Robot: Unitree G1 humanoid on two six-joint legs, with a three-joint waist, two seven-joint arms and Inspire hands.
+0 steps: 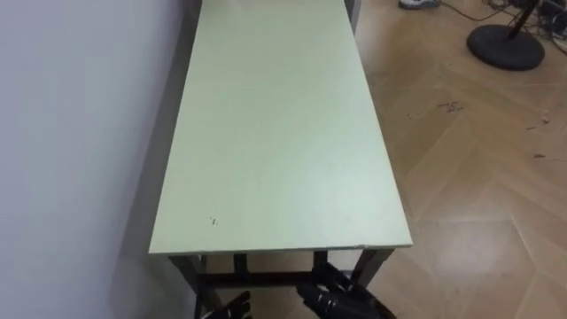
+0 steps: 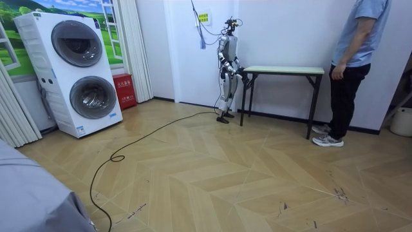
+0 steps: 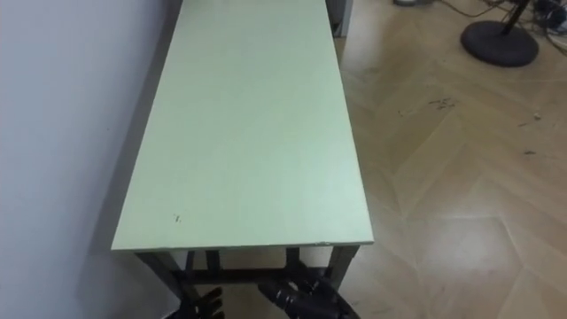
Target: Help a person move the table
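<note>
A long table (image 1: 275,133) with a pale green top and a dark frame runs away from me, its left long side against a white wall (image 1: 71,133). I stand at its near short end. My left hand (image 1: 232,307) and right hand (image 1: 338,299) are low under that end, by the frame's crossbar (image 1: 266,278). In the room view the table (image 2: 283,69) stands between me and a person (image 2: 354,58), who is at its far end with arms hanging, one hand (image 2: 335,72) close to the table's edge.
To the table's right lies open wooden floor (image 1: 478,177). A round black stand base (image 1: 505,46) sits on the floor at the far right. Stacked white washing machines (image 2: 80,71) and a red box (image 2: 123,90) stand along the wall at the room view's left.
</note>
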